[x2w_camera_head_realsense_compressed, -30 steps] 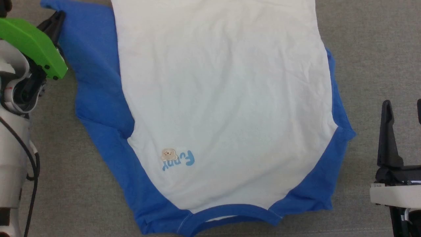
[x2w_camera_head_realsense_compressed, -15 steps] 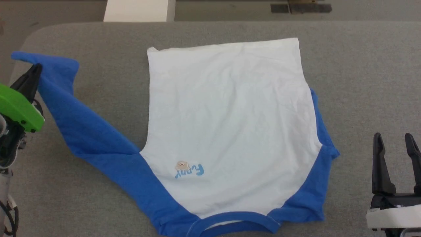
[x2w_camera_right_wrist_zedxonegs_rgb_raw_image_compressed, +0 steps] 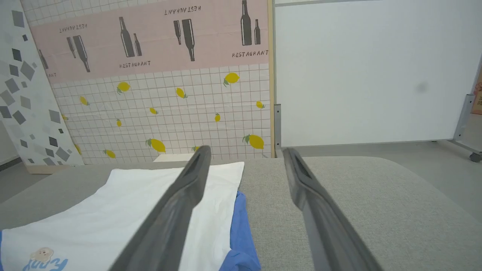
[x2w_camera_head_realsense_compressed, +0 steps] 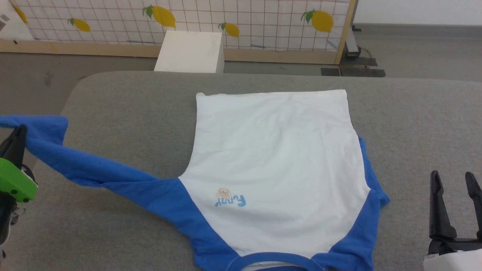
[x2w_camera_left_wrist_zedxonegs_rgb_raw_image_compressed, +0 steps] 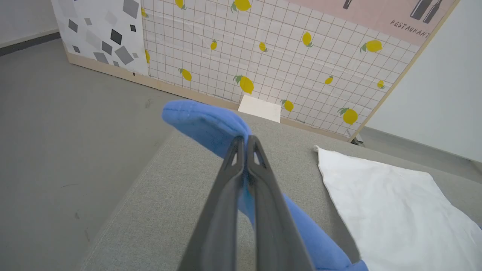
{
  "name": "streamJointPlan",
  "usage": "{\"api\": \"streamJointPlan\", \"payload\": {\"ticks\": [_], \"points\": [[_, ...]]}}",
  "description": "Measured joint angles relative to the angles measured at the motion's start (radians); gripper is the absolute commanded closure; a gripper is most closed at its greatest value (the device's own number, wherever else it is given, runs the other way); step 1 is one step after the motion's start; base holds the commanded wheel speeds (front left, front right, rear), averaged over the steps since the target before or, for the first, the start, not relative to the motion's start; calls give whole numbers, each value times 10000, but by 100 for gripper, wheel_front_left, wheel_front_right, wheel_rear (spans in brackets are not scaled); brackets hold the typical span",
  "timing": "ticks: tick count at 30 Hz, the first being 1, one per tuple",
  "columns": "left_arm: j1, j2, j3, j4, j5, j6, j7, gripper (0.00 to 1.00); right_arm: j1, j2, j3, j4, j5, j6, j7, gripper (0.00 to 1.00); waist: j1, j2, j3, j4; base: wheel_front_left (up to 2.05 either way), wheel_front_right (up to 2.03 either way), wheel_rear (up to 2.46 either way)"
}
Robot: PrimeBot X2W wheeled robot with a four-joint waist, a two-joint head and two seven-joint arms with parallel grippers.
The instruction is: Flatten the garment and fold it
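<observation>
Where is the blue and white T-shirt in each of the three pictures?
Head view: the T-shirt lies in the middle, one blue sleeve stretched to the left edge.
Left wrist view: that sleeve is in the centre, pinched by the left gripper; white cloth at lower right.
Right wrist view: lower left, behind the open right gripper.
Shared landmark: the lemon wall.

Wall panel (x2w_camera_right_wrist_zedxonegs_rgb_raw_image_compressed: 150,37): "RESTAURANT", far ahead of my right end effector (x2w_camera_right_wrist_zedxonegs_rgb_raw_image_compressed: 246,150).
Garment (x2w_camera_head_realsense_compressed: 271,150) chest print (x2w_camera_head_realsense_compressed: 230,200): "Funny", left of it.
</observation>
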Motion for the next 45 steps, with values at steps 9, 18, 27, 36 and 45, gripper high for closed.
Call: {"api": "streamJointPlan", "payload": {"ticks": [9, 18, 27, 36, 45], "points": [[653, -188, -130, -947, 151, 558, -100, 100, 67, 2, 12, -35, 69, 0, 67, 0, 0, 0, -364, 236, 0, 0, 0], [546, -487, -1580, -2882, 1315, 629, -171, 100, 169, 2, -182, -54, 148, -2, 23, 0, 0, 0, -307, 284, 0, 0, 0], [-497, -1923, -4245, -3937, 3338, 782, -2, 100, 168, 2, -416, -284, 150, -2, 27, 0, 0, 0, -64, 384, 0, 0, 0], [-1229, -4006, -6679, -2117, 4727, 541, -846, 100, 94, 4, -506, -360, 148, -2, 27, 0, 0, 0, 338, 312, 0, 0, 0], [-1643, -5770, -8717, 1444, 5574, 27, -2031, 100, -151, 6, -389, -364, 140, 0, 27, 0, 0, 0, 711, 30, 0, 0, 0]]}}
